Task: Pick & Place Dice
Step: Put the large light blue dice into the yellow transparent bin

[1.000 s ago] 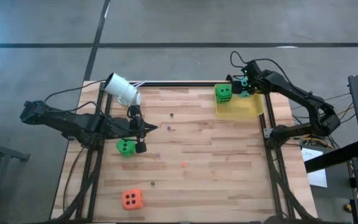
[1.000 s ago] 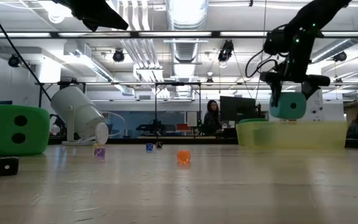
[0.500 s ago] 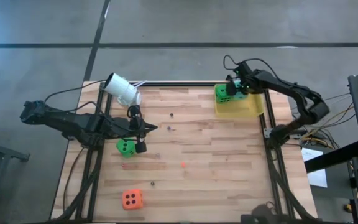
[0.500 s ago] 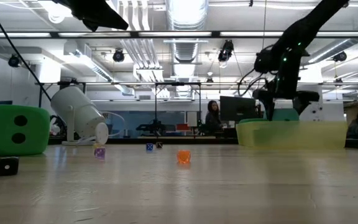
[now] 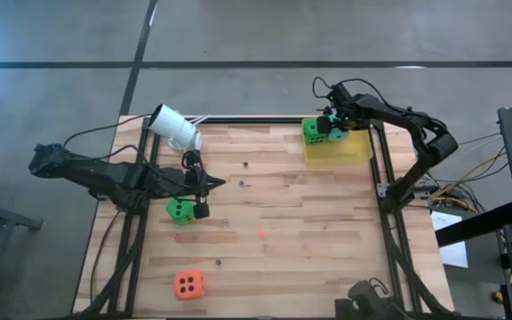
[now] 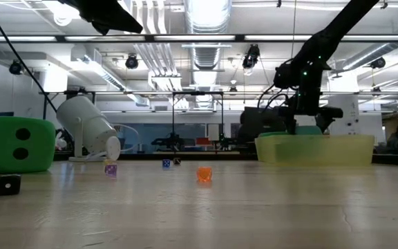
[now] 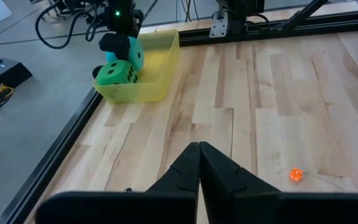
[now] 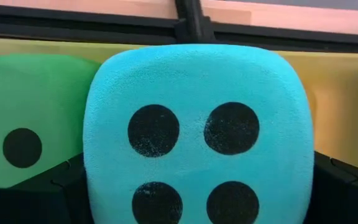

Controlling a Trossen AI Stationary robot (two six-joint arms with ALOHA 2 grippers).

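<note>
- Since a second ago, right tool (image 5: 334, 124) has come down into the yellow tray (image 5: 356, 153), clamped on the teal dice (image 7: 132, 53), to drop it beside a green dice (image 7: 115, 73)
- Left tool (image 7: 199, 149) waits pressed together beside another green dice (image 5: 180, 211); orange dice (image 5: 188, 284) sits on the counter (image 5: 292, 222)

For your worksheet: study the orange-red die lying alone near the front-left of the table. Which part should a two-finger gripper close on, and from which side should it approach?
Grip the orange-red die across two opposite upright faces, coming straight down from above. It sits flat on the table with one pipped face up and open wood all round, so nothing blocks the fingers. The left gripper, beside a green die, is probably the nearer one.
</note>
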